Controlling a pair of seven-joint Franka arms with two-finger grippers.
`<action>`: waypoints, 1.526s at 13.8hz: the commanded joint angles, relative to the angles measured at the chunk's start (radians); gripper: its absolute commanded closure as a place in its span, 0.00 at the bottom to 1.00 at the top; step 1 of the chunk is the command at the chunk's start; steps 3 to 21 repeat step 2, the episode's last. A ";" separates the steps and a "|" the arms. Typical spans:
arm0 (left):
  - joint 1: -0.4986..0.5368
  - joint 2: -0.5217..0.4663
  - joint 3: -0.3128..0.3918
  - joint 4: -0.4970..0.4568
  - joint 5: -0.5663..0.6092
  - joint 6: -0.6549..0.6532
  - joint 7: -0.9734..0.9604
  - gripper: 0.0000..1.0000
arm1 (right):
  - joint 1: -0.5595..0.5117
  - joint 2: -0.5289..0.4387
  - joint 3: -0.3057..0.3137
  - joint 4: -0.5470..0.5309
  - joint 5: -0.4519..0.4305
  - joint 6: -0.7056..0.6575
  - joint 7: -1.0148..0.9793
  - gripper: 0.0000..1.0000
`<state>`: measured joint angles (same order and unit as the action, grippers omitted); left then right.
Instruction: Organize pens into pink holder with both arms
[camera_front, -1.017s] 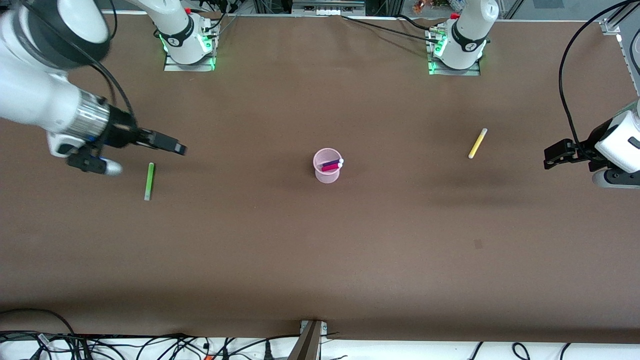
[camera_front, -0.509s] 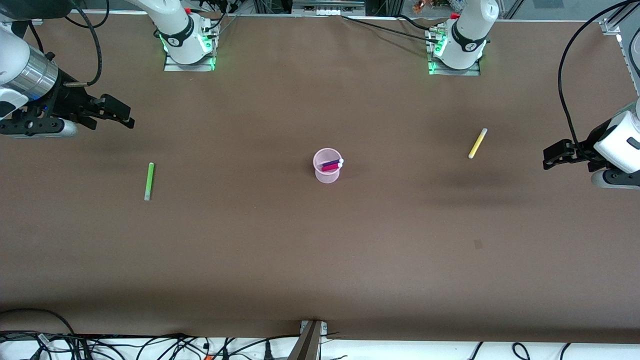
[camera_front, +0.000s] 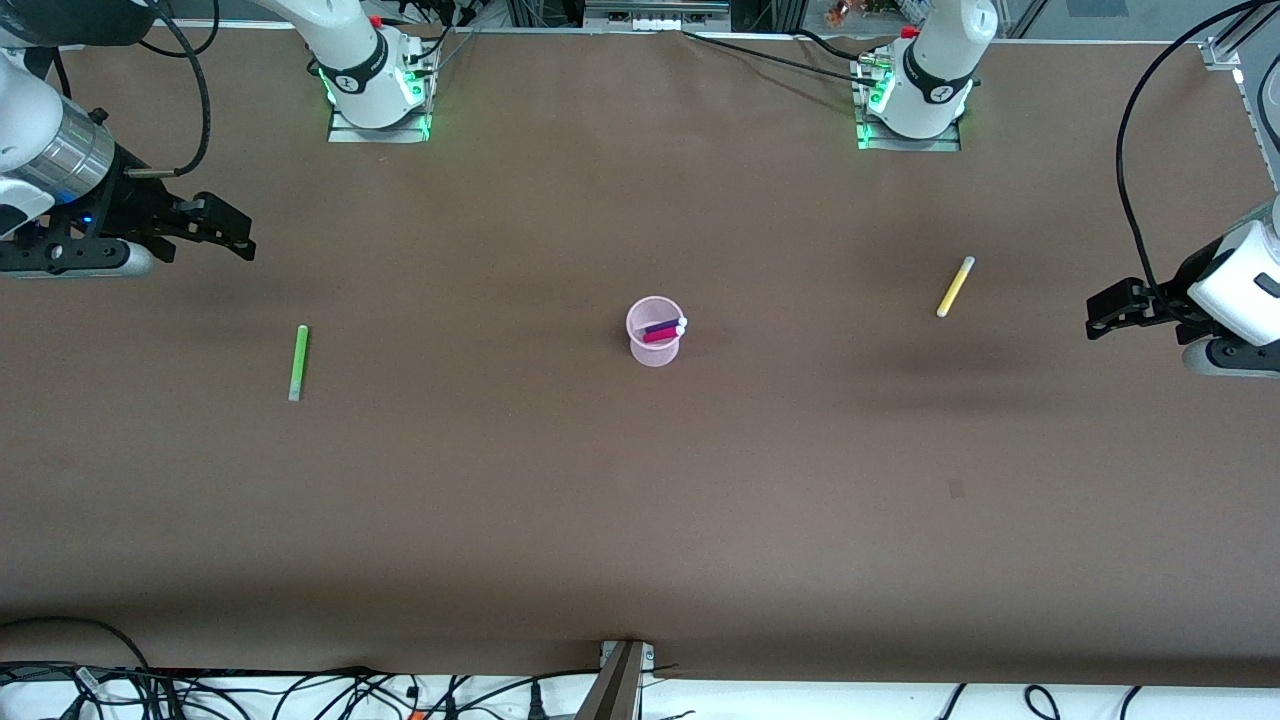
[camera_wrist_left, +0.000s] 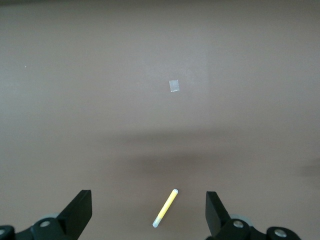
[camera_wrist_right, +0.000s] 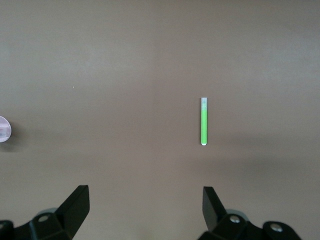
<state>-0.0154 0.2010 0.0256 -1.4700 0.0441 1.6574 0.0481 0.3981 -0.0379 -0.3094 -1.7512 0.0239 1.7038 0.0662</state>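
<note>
- Right gripper (camera_front: 225, 232): jaws spread wide, nothing held; it is hung over bare table at the right arm's end.
- Left gripper (camera_front: 1110, 312): jaws likewise seen wide apart and empty in the left wrist view, over the table at the left arm's end.
- Lime green pen (camera_front: 298, 362): laid flat on the table (camera_front: 640, 520), nearer the front camera than the spot under the right gripper, well apart from it. Long axis is run almost straight toward the front camera; in the right wrist view it is seen lengthwise ahead of the jaws, off to one finger's side.
- Yellow pen (camera_front: 955, 286): laid flat, slanted, toward the pink holder (camera_front: 655, 345) from the left gripper; in the left wrist view it is seen between the two fingers.
- Each loose pen is judged nearest to its own end's arm.
- Purple pen (camera_front: 662, 326) and magenta pen (camera_front: 660, 335): already leaned inside the holder at mid-table; two of four judged done.
</note>
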 joint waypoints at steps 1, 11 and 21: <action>-0.005 0.012 0.005 0.031 -0.015 -0.013 0.024 0.00 | 0.008 0.003 -0.007 0.012 -0.013 -0.003 -0.028 0.00; -0.005 0.012 0.005 0.031 -0.015 -0.011 0.024 0.00 | 0.008 0.003 -0.007 0.012 -0.009 -0.003 -0.026 0.00; -0.005 0.012 0.005 0.031 -0.015 -0.011 0.024 0.00 | 0.008 0.003 -0.007 0.012 -0.009 -0.003 -0.026 0.00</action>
